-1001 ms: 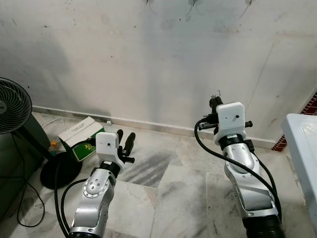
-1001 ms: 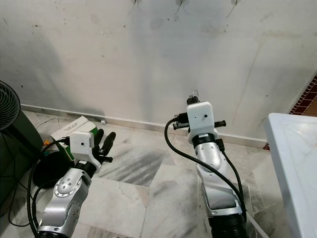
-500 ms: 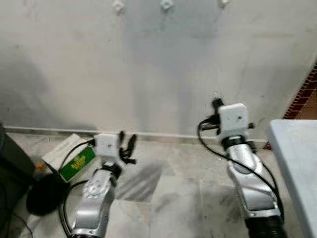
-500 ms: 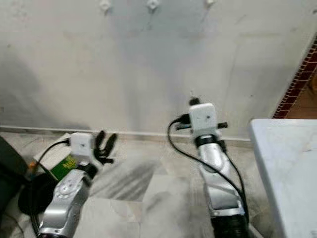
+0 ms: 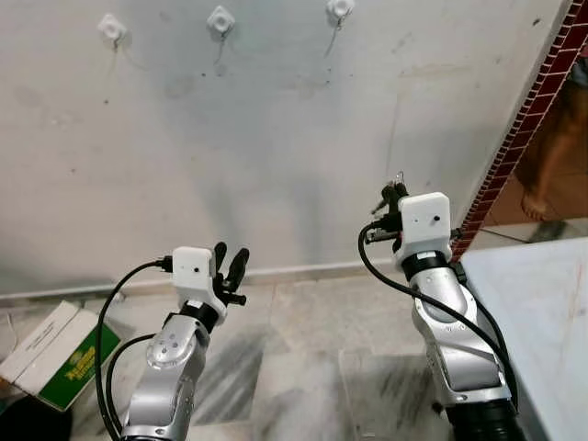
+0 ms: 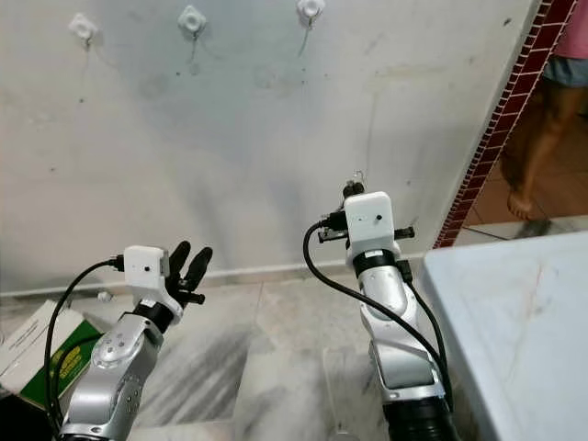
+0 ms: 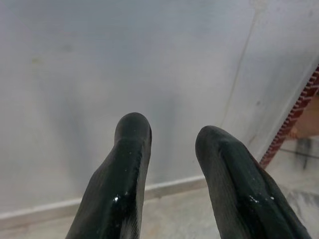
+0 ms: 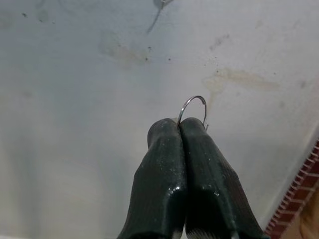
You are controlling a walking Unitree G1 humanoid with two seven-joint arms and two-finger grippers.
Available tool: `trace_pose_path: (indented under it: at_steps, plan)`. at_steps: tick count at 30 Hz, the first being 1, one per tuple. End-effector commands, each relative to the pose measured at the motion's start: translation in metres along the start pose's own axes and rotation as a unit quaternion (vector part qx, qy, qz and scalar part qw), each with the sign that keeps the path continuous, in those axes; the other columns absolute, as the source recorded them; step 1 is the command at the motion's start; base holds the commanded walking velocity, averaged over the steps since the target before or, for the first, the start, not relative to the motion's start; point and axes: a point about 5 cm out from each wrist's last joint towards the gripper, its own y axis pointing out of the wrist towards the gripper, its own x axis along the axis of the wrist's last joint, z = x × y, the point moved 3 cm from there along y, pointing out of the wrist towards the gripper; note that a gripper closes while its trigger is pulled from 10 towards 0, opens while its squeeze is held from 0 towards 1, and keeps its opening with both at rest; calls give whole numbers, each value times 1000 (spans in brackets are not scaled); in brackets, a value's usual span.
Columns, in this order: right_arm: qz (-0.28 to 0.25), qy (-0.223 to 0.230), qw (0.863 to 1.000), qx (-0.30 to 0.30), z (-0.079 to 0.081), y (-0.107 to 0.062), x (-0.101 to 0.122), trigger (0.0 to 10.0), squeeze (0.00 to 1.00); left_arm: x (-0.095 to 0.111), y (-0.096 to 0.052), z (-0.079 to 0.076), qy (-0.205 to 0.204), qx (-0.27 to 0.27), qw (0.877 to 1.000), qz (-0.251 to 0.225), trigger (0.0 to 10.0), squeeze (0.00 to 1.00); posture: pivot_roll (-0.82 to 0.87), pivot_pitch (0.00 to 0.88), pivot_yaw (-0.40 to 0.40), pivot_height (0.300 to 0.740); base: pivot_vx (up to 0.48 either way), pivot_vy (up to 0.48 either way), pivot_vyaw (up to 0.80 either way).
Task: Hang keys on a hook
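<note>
Camera view tilts up and swings toward the robot's right: three white wall hooks (image 5: 220, 17) sit lower in frame, fully visible along the top of the grey plaster wall (image 5: 276, 138). Black round fan and dark stand drop out at left; green-and-white cardboard box (image 5: 55, 354) slides to the lower left corner. Red brick-patterned strip (image 5: 514, 138) and a person's bare legs (image 6: 537, 138) enter at right. White marble-look tabletop (image 6: 514, 340) takes more of the lower right
</note>
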Motion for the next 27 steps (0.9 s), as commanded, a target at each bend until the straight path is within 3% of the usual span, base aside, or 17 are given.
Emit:
trace_pose_path:
  at_steps: [1,23,27]
  plan:
    - [-4,4,1000,3,1,0,3,10000,0,-1,-2,1,6,0,1000,4,10000,0,-110,78,81,740,386,0,0]
    - [-10,-4,1000,23,6,0,4,10000,0,-2,-1,1,7,-1,1000,8,10000,0,-112,71,79,740,383,0,0]
    - [-10,-5,1000,24,7,0,4,10000,0,-4,-2,3,13,13,1000,12,10000,0,-112,71,79,740,0,0,0]
